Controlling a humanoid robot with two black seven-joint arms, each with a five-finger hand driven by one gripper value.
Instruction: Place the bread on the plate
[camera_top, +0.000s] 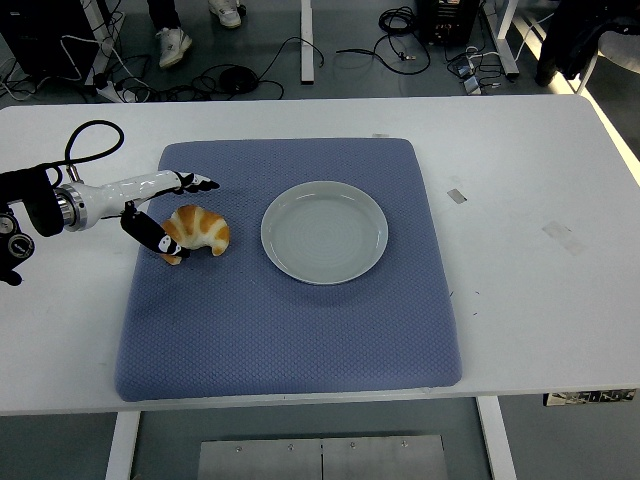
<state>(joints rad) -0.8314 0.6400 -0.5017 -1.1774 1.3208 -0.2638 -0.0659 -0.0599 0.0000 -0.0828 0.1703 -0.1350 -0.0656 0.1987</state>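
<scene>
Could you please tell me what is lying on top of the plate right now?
Nothing: the white plate sits empty on the blue mat; the croissant lies left of it, beside the left hand.

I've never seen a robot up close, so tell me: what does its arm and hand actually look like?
The left arm is a slim glossy white shell with a silver ring and black joint behind it, and a black cable looping above. The left hand has thin black fingers with small white markings. The right arm is out of view.

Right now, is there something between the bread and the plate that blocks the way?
Nothing visible. Only bare blue mat lies between the bread and the empty plate. The left hand is at the bread's far side from the plate, fingers spread.
</scene>
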